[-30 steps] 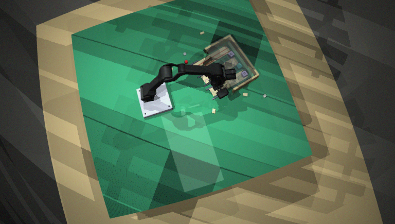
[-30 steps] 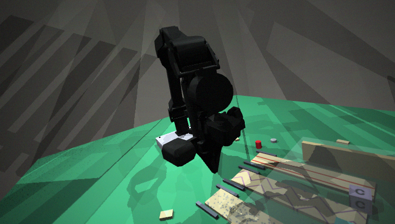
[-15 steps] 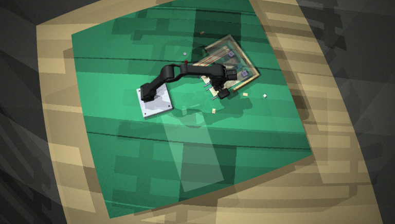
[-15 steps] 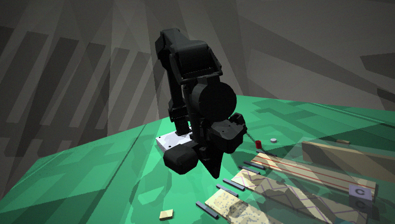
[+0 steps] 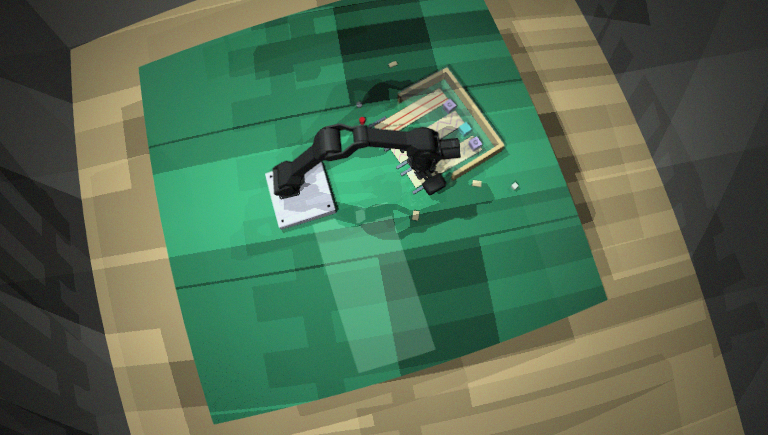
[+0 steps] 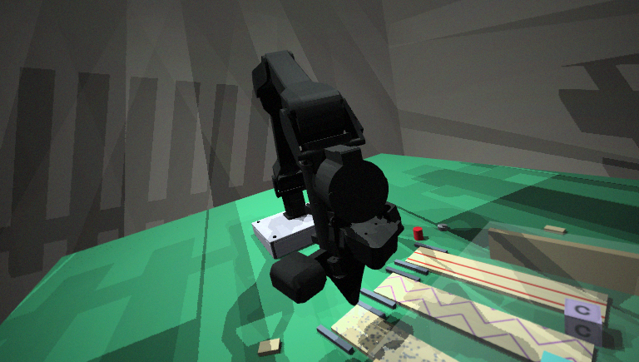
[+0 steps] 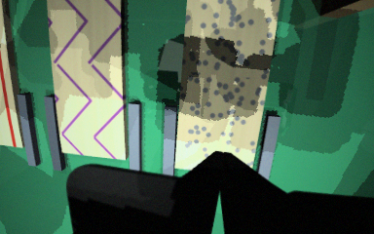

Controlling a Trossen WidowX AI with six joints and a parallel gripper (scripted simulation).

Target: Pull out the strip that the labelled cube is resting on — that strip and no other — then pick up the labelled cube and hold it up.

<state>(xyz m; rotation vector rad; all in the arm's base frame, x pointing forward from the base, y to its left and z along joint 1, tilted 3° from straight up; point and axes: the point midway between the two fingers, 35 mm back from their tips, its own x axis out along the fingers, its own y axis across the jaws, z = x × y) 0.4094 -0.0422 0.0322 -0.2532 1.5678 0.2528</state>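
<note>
My gripper is shut and empty, pointing down above the near end of the speckled strip; its height above the strip is unclear. A zigzag strip lies in the middle, and a red-lined strip beyond it. A purple cube marked C is at the red-lined strip's far end. Another purple cube with a ring-like mark is by the speckled strip's far end. A plain cyan cube is between them.
A wooden wall surrounds the far ends, with a see-through cover over them. Grey rails flank the near ends. A red cylinder and small tan blocks lie outside.
</note>
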